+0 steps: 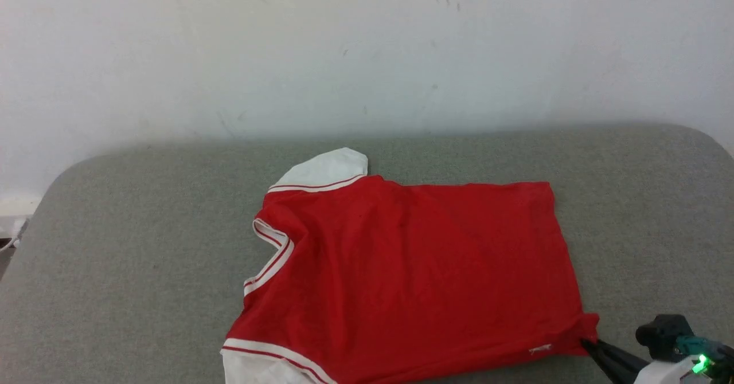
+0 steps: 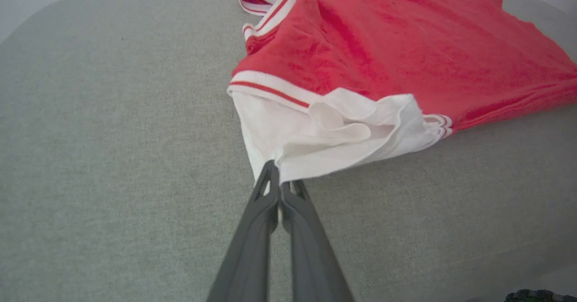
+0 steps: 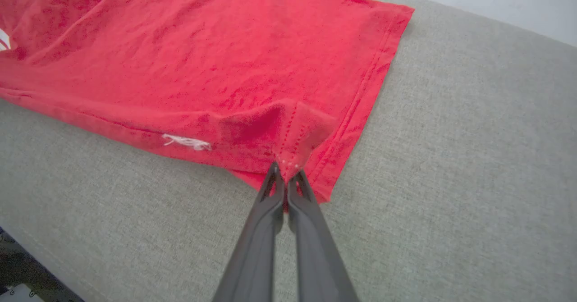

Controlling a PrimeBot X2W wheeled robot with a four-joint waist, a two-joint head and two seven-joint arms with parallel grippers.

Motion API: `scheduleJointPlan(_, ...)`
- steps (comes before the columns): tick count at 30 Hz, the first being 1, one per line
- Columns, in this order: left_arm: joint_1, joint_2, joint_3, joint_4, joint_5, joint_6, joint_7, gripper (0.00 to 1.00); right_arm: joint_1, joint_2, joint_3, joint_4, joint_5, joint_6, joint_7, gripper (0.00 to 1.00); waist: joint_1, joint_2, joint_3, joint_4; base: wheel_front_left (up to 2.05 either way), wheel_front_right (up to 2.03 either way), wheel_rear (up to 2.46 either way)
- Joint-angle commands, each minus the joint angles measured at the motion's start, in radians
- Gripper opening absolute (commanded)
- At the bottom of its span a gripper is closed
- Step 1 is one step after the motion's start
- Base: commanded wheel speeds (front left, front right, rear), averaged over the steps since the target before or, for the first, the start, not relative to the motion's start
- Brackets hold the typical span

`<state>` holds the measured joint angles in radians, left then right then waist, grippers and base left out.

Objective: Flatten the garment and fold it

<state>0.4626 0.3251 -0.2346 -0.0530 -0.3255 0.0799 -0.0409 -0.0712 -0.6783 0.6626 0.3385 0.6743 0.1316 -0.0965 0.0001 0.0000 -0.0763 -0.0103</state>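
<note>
- Lying spread on grey fabric surface [image 1: 114, 258]: red jersey T-shirt [image 1: 413, 269], white short sleeves.
- Pinching white sleeve edge [image 2: 315, 157] with left gripper [image 2: 279, 181], jaws closed.
- Pinching red hem corner [image 3: 293, 144] with right gripper [image 3: 285, 176], closed.

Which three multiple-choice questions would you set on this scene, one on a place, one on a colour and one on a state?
1. Where does the right end effector grip the jersey T-shirt?
A) the collar
B) a hem corner
C) a sleeve

2. What colour are the sleeves?
A) white
B) black
C) blue

3. How is the left end effector?
A) wide open
B) shut on a sleeve edge
C) shut on nothing

Key:
1 B: it pinches the red stitched corner in the right wrist view.
2 A: both sleeves show white beside the red body.
3 B: it is closed on the white cloth in the left wrist view.
</note>
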Motion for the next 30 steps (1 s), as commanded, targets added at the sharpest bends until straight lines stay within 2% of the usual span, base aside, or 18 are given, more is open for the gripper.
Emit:
scheduleJointPlan(1,-0.034,0.011,-0.001,-0.008,0.011,-0.005,0.004,0.0,0.009,0.008,-0.015,-0.01,-0.011,-0.001,0.004,0.0,-0.0001,0.0,-0.001,0.0,0.0,0.0,0.0)
scheduleJointPlan(8,-0.245,0.067,-0.024,0.021,0.075,-0.057,0.019,0.0,-0.017,0.052,-0.129,-0.085,-0.073,-0.001,0.072,0.0,-0.0001,0.0,0.023,-0.019,0.0,0.0,0.0)
scheduleJointPlan(15,-0.509,0.074,-0.056,0.16,0.124,-0.108,0.013,0.0,-0.1,0.092,-0.17,-0.102,-0.117,-0.001,0.135,0.0,-0.0001,0.0,0.099,-0.044,0.0,0.0,0.0)
scheduleJointPlan(23,-0.786,0.059,-0.094,0.408,0.163,-0.151,-0.006,0.0,-0.252,0.125,-0.133,-0.009,-0.125,-0.001,0.194,0.0,-0.0001,0.0,0.214,-0.059,0.0,0.0,0.0)
scheduleJointPlan(30,-0.928,0.027,-0.148,0.678,0.176,-0.18,-0.013,0.0,-0.367,0.146,-0.065,0.129,-0.124,-0.001,0.219,0.0,-0.0001,0.0,0.291,-0.063,0.0,0.0,0.0)
